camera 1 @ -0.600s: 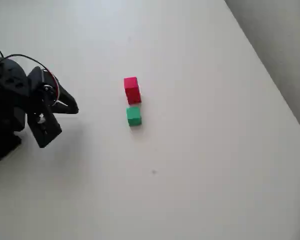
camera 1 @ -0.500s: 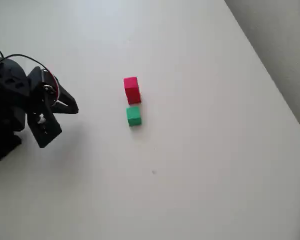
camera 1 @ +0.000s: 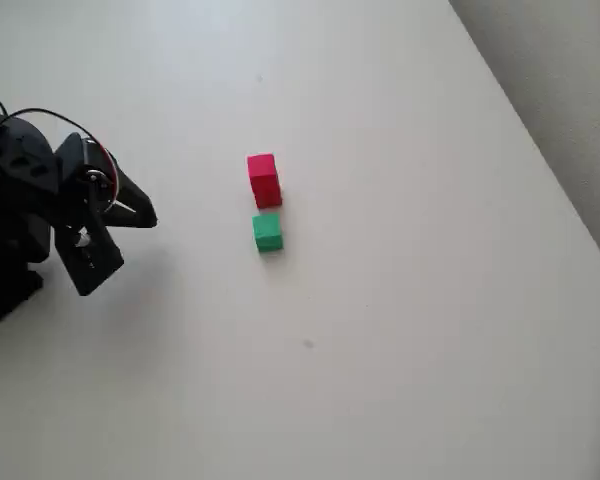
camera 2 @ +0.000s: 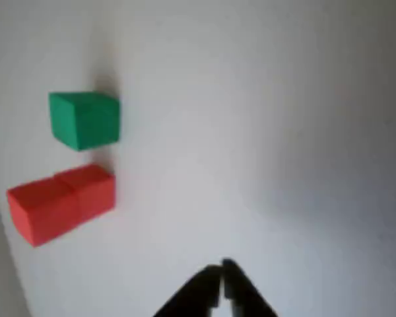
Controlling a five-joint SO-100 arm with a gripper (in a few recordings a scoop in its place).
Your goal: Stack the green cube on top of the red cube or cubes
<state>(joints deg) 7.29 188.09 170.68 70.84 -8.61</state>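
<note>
- My table (camera 1: pixel 400 330) lies wide and pale in the overhead view, and nothing on it has shifted over the last half second, so the job sits at its very start.
- My arm (camera 1: pixel 20 230) holds at the left edge of that view exactly where it was; no approach has begun yet.
- My gripper (camera 1: pixel 130 212) stays well apart from all the blocks, and in the wrist view its tips (camera 2: pixel 222 276) meet with no gap, closed on nothing.
- Two red cubes stand untouched, one on top of the other, top bare.
- The green cube (camera 1: pixel 268 232) sits on the table just beside the red ones, a thin gap between them, not yet stacked.
- Containers: none here, I judge; the green cube and the lower red one rest straight on the tabletop.
</note>
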